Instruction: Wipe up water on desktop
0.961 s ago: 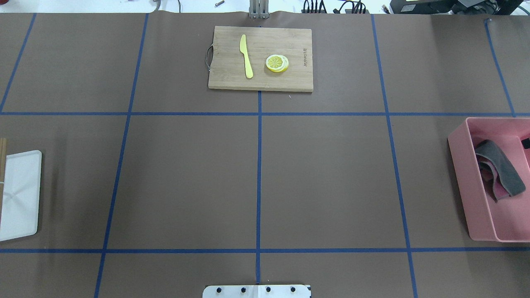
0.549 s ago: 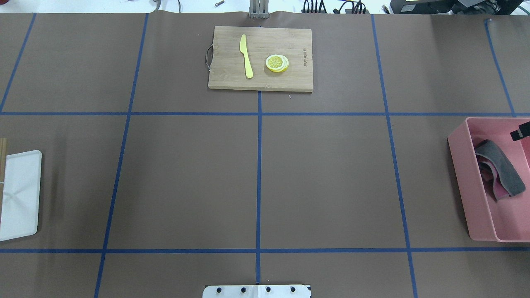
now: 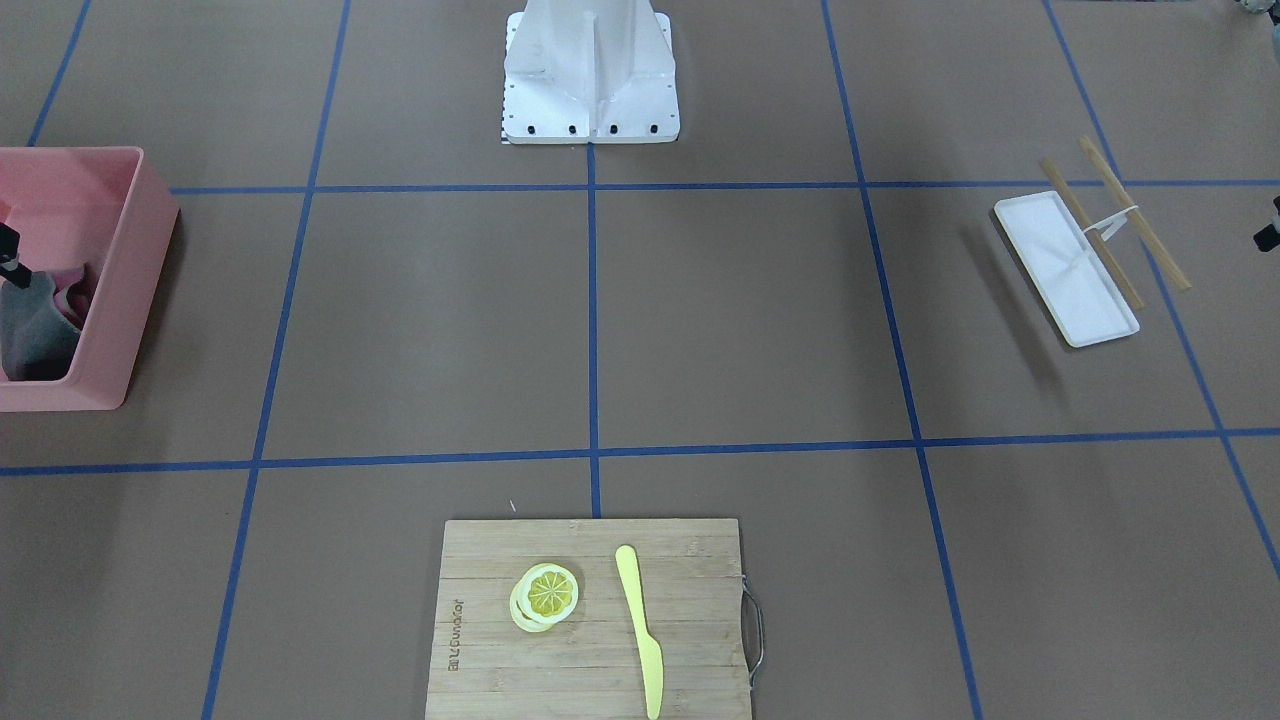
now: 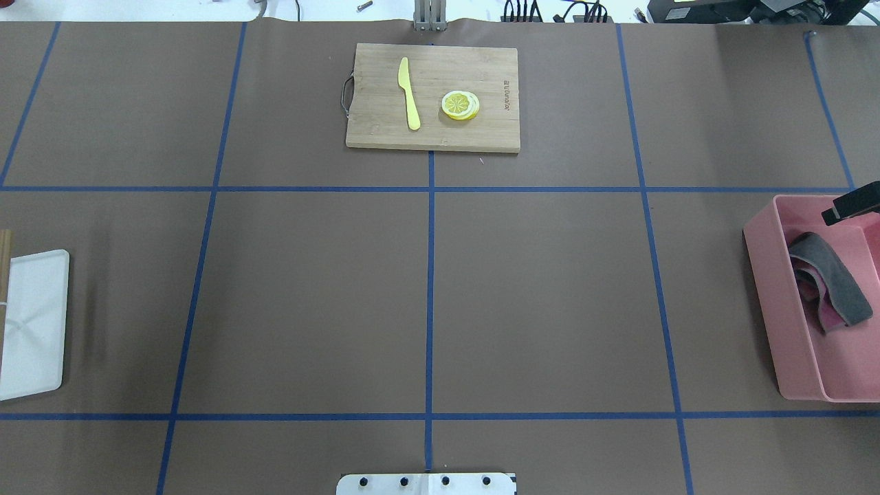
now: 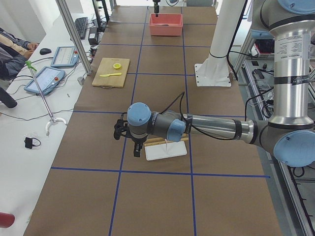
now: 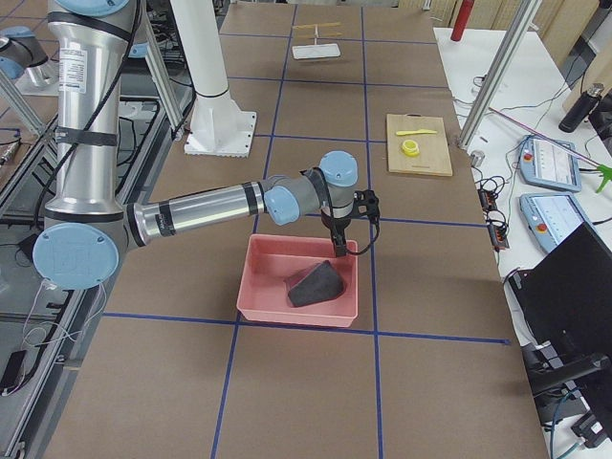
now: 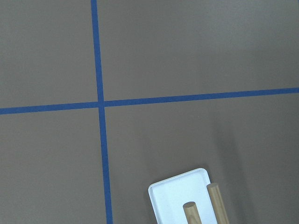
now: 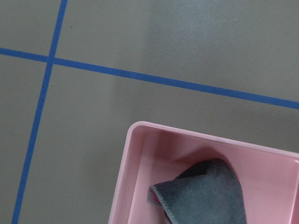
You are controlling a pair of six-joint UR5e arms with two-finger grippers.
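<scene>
The right pincer hangs tips-down over the rim of the pink bin, on the side away from the robot. Only a sliver of dark finger shows at the edge of the overhead and front views, so it cannot be told whether it is spread wide or drawn narrow.

Just below it, slightly toward the robot, the grey cloth lies crumpled in the bin with a pink face peeking from under its folds. Nothing touches it. It looks soft, light and limp, so it will likely sag and trail once lifted. The raised ridge of the top fold seems the best place to pinch, since it gathers several layers; a loose single edge could slip free.

Around the bin spreads the tabletop, matte brown and crossed by blue tape lines. No water can be made out on it in any view. The surface looks papery, so firm scrubbing might wrinkle it.

Farther out, ahead of the right pincer and off to its left, a cutting board carries a knife and lemon slices.

Farthest away, at the opposite end, the left pincer hovers by a white tray with wooden sticks. Its spread cannot be told either.
</scene>
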